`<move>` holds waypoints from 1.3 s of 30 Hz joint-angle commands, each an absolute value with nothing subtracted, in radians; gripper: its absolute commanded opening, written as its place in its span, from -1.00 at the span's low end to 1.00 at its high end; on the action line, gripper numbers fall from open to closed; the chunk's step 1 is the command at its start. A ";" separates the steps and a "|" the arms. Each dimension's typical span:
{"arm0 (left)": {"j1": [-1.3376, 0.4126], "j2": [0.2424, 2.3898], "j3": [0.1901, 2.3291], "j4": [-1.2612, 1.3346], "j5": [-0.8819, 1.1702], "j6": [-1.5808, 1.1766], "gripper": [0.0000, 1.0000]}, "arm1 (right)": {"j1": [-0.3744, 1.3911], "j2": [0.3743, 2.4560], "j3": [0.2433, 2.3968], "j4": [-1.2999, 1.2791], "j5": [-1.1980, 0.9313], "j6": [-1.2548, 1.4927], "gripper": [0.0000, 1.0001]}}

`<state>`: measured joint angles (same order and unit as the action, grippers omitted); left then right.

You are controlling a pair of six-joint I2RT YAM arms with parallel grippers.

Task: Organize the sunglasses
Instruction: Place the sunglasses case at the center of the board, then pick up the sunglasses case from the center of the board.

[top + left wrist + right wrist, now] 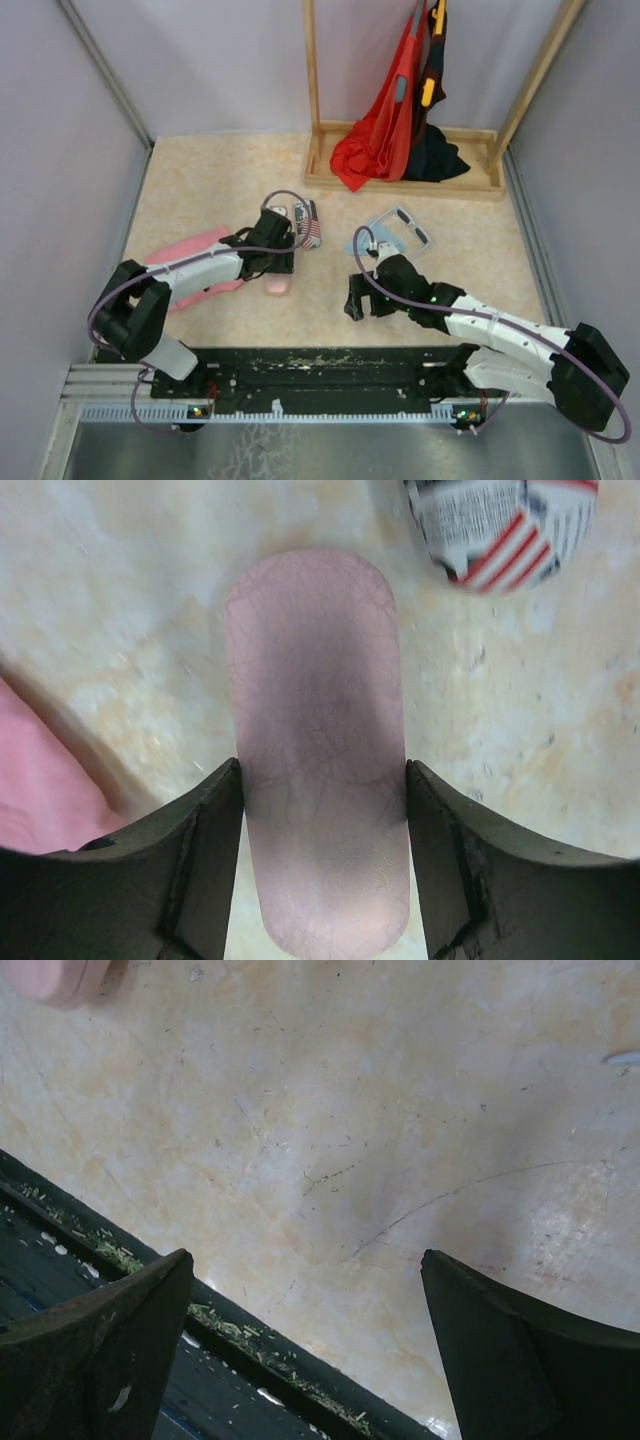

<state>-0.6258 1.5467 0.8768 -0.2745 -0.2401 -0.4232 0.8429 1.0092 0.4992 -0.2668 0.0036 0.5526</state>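
- A flat pink piece [190, 262] lies just left of the pink case [320, 680], which is our landmark.
- We see the left gripper [322, 780] down over the pink case. Its two fingers [200, 850] sit against the case's long sides, clamped on it while it lies on the table [400, 1110].
- The flag-printed case [500, 530] sits just behind the pink case and slightly to its right, without touching it.
- The right gripper [308, 1260] hangs to the right of the pink case, over bare table at the near edge. Its jaws are wide apart with nothing between them.
- The sunglasses [408, 228], a white-framed pair, rest on a light-blue cloth [385, 222] further right of the pink case and behind it.
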 commanded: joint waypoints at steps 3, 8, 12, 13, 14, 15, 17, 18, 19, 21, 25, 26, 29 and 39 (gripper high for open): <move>-0.731 1.499 0.838 -0.345 -0.321 -0.517 0.07 | 0.858 0.994 0.545 -0.255 0.026 0.567 0.91; -0.736 1.522 0.841 -0.367 -0.343 -0.527 0.27 | 0.870 1.006 0.554 -0.252 0.030 0.571 0.91; -0.736 1.545 0.873 -0.392 -0.352 -0.526 0.46 | 0.876 1.009 0.553 -0.251 0.032 0.573 0.91; -0.736 1.551 0.882 -0.398 -0.353 -0.524 0.51 | 0.877 1.009 0.551 -0.251 0.032 0.573 0.91; -0.736 1.554 0.888 -0.400 -0.349 -0.524 0.55 | 0.877 1.009 0.552 -0.251 0.033 0.573 0.91; -0.736 1.556 0.894 -0.400 -0.345 -0.521 0.59 | 0.878 1.009 0.551 -0.251 0.033 0.574 0.91; -0.736 1.561 0.904 -0.404 -0.336 -0.520 0.66 | 0.879 1.009 0.550 -0.253 0.034 0.574 0.91; -0.736 1.563 0.910 -0.407 -0.333 -0.522 0.68 | 0.879 1.010 0.550 -0.252 0.035 0.573 0.91; -0.736 1.566 0.916 -0.413 -0.332 -0.524 0.69 | 0.879 1.010 0.550 -0.252 0.035 0.573 0.91; -0.736 1.568 0.922 -0.421 -0.336 -0.530 0.70 | 0.879 1.012 0.549 -0.249 0.035 0.573 0.91; -0.736 1.568 0.929 -0.430 -0.343 -0.539 0.67 | 0.881 1.018 0.549 -0.244 0.032 0.574 0.91; -0.736 1.569 0.932 -0.432 -0.343 -0.538 0.66 | 0.881 1.019 0.549 -0.244 0.032 0.573 0.91; -0.733 1.574 0.933 -0.435 -0.339 -0.540 0.66 | 0.881 1.024 0.549 -0.241 0.030 0.573 0.91; -0.693 1.547 0.904 -0.401 -0.265 -0.530 0.59 | 0.885 1.031 0.553 -0.237 0.027 0.572 0.91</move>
